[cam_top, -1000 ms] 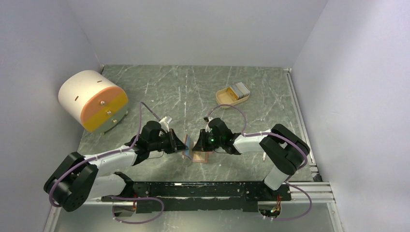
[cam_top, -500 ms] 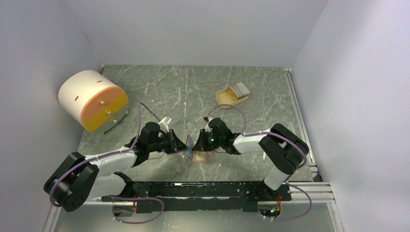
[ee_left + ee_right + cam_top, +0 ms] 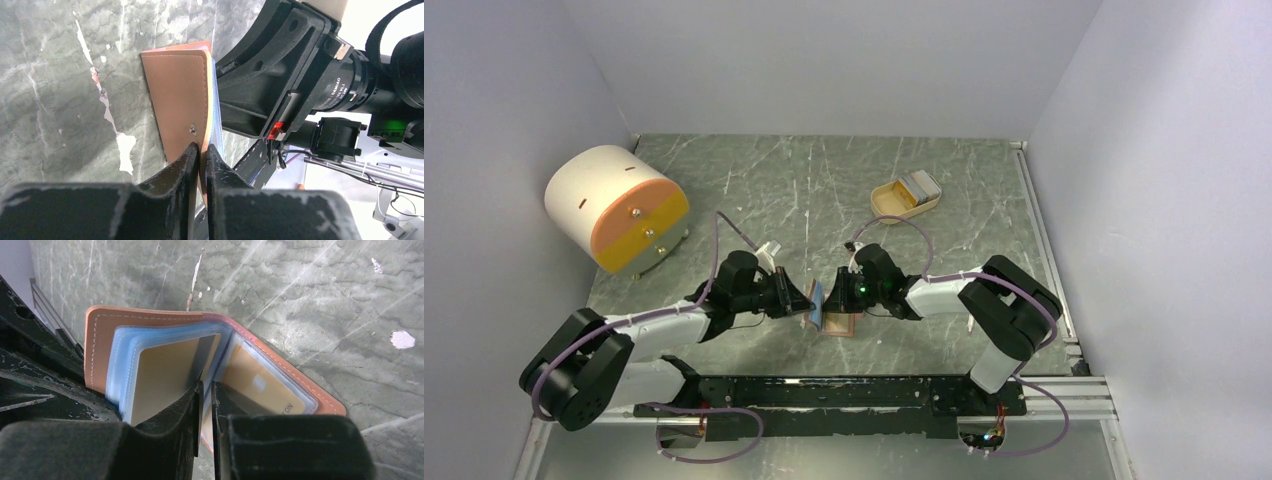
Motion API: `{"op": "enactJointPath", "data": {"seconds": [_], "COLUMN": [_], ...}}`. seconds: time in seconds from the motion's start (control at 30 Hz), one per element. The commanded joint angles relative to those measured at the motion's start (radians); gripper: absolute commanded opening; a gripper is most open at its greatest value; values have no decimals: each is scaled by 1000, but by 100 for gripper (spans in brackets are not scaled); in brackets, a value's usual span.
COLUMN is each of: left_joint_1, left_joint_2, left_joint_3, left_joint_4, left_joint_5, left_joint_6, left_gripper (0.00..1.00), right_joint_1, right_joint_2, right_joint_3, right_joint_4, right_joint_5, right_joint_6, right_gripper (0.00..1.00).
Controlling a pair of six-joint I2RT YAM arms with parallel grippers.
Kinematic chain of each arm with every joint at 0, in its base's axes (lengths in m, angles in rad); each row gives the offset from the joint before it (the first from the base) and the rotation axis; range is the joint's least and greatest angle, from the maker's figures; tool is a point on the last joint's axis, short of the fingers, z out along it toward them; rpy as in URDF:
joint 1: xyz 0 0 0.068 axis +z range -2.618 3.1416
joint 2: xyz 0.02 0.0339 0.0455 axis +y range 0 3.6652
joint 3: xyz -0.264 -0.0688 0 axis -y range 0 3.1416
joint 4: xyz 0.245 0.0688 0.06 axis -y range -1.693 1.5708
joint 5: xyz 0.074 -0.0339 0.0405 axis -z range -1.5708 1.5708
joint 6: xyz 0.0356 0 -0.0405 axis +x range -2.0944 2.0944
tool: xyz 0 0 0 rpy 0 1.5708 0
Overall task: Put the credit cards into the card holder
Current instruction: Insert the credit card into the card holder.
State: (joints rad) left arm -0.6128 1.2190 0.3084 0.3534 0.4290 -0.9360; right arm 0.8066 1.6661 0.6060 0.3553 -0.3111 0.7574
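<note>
Between left tool (image 3: 200,150) and right tool (image 3: 206,388), card holder (image 3: 177,95), seemingly clamped by both.

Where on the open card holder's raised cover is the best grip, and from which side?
Its free edge beside the snap stud, approached edge-on from the left arm's side. The cover of the card holder is thin and stands up off the table, so jaws can straddle it, as the left gripper does.

"DAMIAO" on black motor housing (image 3: 342,86)
</note>
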Motion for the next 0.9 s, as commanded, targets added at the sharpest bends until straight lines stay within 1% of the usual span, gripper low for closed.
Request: {"op": "enactJointPath", "data": {"seconds": [0.0, 0.17, 0.23, 0.47, 0.73, 0.8, 0.87], "left_joint_1": [-10, -23, -28, -38, -41, -42, -44], "left_joint_2": [39, 60, 60, 79, 87, 82, 86], "left_joint_3": [44, 69, 77, 91, 95, 95, 94], "left_joint_4": [-76, -117, -126, -169, -185, -185, -179], "left_joint_5": [-37, -57, -67, -112, -130, -131, -130], "left_joint_6": [25, 37, 42, 56, 60, 63, 63], "left_gripper": [16, 22, 22, 19, 18, 17, 17], "right_joint_1": [2, 2, 2, 3, -2, -2, -3], "right_joint_2": [28, 26, 17, -53, -191, -234, -240], "right_joint_3": [-13, -13, -12, -8, -11, -23, -27], "right_joint_4": [-34, -40, -53, -136, -254, -252, -240], "right_joint_5": [27, 33, 44, 103, 212, 216, 210], "right_joint_6": [-19, -23, -28, -28, -36, -35, -35], "right_gripper": [17, 19, 20, 29, 34, 36, 38]}}
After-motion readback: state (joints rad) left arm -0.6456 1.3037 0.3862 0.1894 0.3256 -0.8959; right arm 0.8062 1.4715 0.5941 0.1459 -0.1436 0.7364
